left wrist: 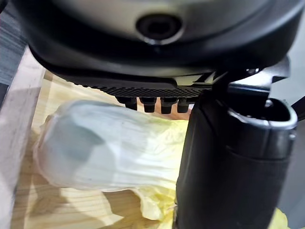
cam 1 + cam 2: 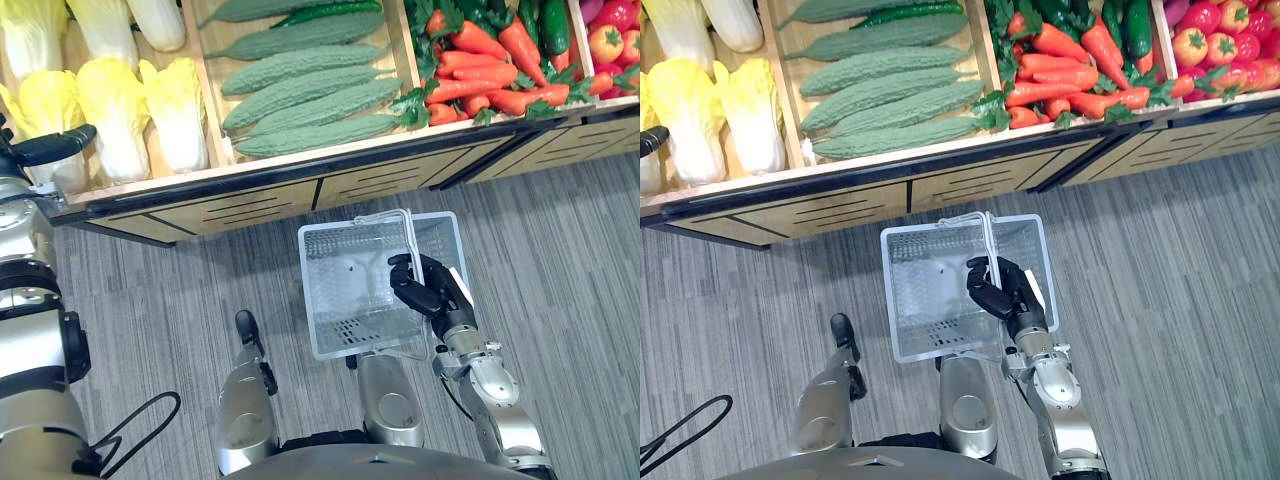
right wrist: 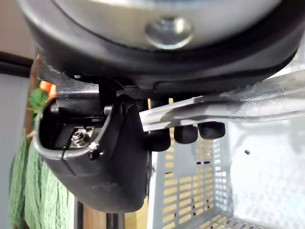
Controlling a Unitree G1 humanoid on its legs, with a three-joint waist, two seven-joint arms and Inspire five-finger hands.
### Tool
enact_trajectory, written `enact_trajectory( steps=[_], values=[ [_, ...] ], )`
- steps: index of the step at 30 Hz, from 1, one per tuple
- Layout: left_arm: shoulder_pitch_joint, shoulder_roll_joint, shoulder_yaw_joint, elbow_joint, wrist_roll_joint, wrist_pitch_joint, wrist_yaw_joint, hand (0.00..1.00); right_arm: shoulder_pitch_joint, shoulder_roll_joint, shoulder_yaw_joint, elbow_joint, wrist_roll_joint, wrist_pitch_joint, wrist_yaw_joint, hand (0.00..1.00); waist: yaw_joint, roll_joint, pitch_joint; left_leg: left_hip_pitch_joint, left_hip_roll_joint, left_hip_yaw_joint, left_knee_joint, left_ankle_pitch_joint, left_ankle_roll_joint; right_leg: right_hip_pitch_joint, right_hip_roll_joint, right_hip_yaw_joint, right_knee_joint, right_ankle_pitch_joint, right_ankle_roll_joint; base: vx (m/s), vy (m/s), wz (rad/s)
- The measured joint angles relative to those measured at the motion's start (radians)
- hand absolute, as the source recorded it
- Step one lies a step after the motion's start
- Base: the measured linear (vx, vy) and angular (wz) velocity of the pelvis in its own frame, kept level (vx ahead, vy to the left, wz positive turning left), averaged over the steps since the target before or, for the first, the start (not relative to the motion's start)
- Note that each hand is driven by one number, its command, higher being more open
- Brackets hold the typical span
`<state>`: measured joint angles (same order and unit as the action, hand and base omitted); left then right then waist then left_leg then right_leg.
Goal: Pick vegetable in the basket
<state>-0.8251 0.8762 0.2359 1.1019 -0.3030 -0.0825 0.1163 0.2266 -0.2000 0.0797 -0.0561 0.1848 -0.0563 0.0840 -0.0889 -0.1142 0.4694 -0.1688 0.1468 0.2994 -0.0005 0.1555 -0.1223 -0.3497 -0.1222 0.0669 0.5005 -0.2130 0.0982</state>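
My right hand (image 2: 428,285) is shut on the handle (image 3: 224,109) of a clear plastic basket (image 2: 312,290), which hangs empty above the floor in front of the shelf. My left hand (image 2: 50,146) is open and hovers at the far left over the yellow napa cabbages (image 2: 112,105). In the left wrist view its fingers (image 1: 150,104) stretch just above a pale cabbage (image 1: 95,143) lying on the wooden shelf, without touching it.
The wooden display shelf (image 2: 300,175) runs along the top. It holds green bitter gourds (image 2: 300,95), carrots (image 2: 470,70), dark cucumbers (image 2: 553,25) and tomatoes (image 2: 605,45). Grey carpet floor (image 2: 560,270) lies around the basket.
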Motion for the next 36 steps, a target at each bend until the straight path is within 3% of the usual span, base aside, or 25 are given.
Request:
enact_trajectory(
  steps=[1,9,14,27,36],
  values=[
    [-0.001,0.000,0.017,0.006,0.000,0.000,0.009,0.00,-0.003,0.000,0.010,0.001,0.002,0.000,-0.002,0.00,-0.002,0.000,0.004,0.000,0.003,0.004,0.001,0.000,0.000,0.000,0.003,0.005,-0.004,0.003,0.000,-0.02,-0.026,-0.17],
    [0.003,0.019,0.173,0.050,0.016,0.031,0.005,0.00,-0.007,-0.002,0.037,0.012,0.019,0.001,0.001,0.00,-0.004,-0.003,0.009,-0.018,0.021,0.037,0.002,-0.001,-0.002,-0.026,0.024,0.028,-0.026,0.026,0.001,-0.01,-0.023,-0.11],
    [0.007,0.018,0.207,0.064,0.039,0.047,-0.024,0.00,-0.008,-0.002,0.038,0.012,0.017,0.002,0.006,0.00,0.000,-0.004,0.010,-0.014,0.021,0.051,0.002,-0.002,-0.001,-0.023,0.023,0.043,-0.042,0.040,0.008,0.02,0.000,-0.08],
    [-0.004,-0.007,0.203,0.067,0.021,0.095,-0.044,0.00,-0.008,-0.001,0.033,0.011,0.015,0.025,0.008,0.00,-0.005,-0.006,0.010,0.044,0.018,0.035,0.000,-0.010,-0.002,0.049,0.015,0.029,-0.065,0.046,0.009,0.00,-0.002,0.00],
    [-0.131,-0.011,0.159,0.066,-0.118,0.108,0.018,0.00,-0.045,-0.001,-0.039,0.011,-0.022,0.051,0.018,0.00,-0.003,0.003,-0.014,0.099,0.003,-0.009,-0.041,0.010,0.006,0.116,0.005,-0.015,-0.068,0.030,0.008,-0.01,-0.018,0.14]
  ],
)
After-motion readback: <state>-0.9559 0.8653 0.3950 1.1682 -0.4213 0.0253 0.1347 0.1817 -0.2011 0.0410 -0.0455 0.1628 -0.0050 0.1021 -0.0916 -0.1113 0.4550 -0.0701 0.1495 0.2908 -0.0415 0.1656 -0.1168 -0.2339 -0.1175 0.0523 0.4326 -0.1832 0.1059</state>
